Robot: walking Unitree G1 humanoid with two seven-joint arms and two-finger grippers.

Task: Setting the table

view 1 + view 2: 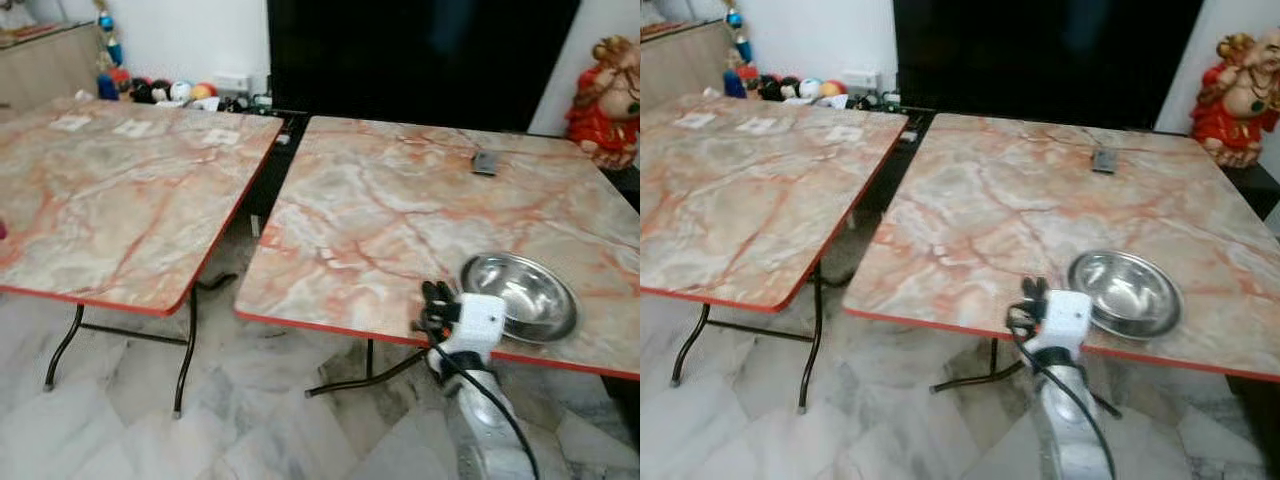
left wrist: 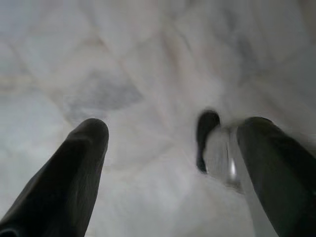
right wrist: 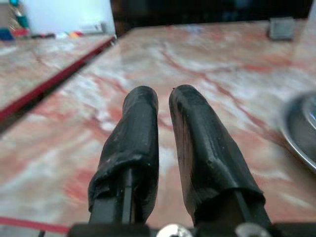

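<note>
A shiny steel bowl [image 1: 520, 296] sits empty near the front edge of the right marble-patterned table [image 1: 380, 220]. My right gripper [image 1: 437, 295] hovers at that front edge, just left of the bowl and apart from it. In the right wrist view its black fingers [image 3: 143, 128] lie close together with nothing between them, and the bowl's rim [image 3: 301, 133] shows at the side. My left gripper [image 2: 175, 133] hangs over the pale floor with its fingers spread wide and empty.
A second matching table [image 1: 120, 200] stands to the left, across a narrow gap. A small dark flat object [image 1: 485, 162] lies at the right table's far side. A red statue [image 1: 610, 100], a large black screen [image 1: 420, 60] and toy balls [image 1: 170, 90] line the back.
</note>
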